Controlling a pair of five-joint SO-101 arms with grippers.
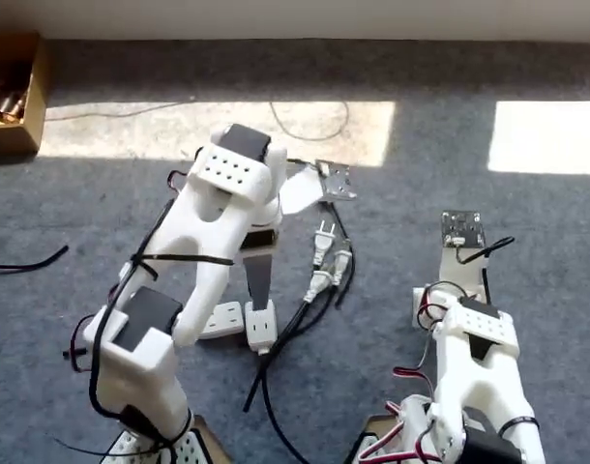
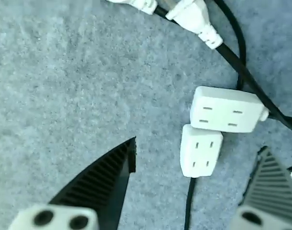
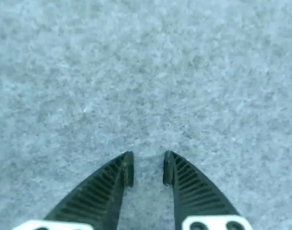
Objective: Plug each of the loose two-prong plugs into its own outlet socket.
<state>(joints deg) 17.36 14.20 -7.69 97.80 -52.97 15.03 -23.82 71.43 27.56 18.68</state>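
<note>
Two white outlet sockets (image 2: 226,110) (image 2: 199,151) lie side by side on the grey carpet, each on a black cord. My left gripper (image 2: 197,146) hangs open just above them, its black fingers (image 2: 107,177) wide apart and holding nothing. In the high view this gripper (image 1: 257,285) is right over the sockets (image 1: 260,325). Loose white two-prong plugs (image 1: 323,238) (image 1: 319,281) lie on the carpet a little to the right of it, and plugs (image 2: 194,14) show beyond the sockets in the left wrist view. My right gripper (image 3: 148,158) is narrowly open over bare carpet.
Black cords (image 1: 285,338) run from the plugs and sockets toward the near edge. A wooden box (image 1: 13,92) stands at the far left. A loose black cable (image 1: 24,261) lies at the left. The right arm (image 1: 474,338) stands to the right of the plugs.
</note>
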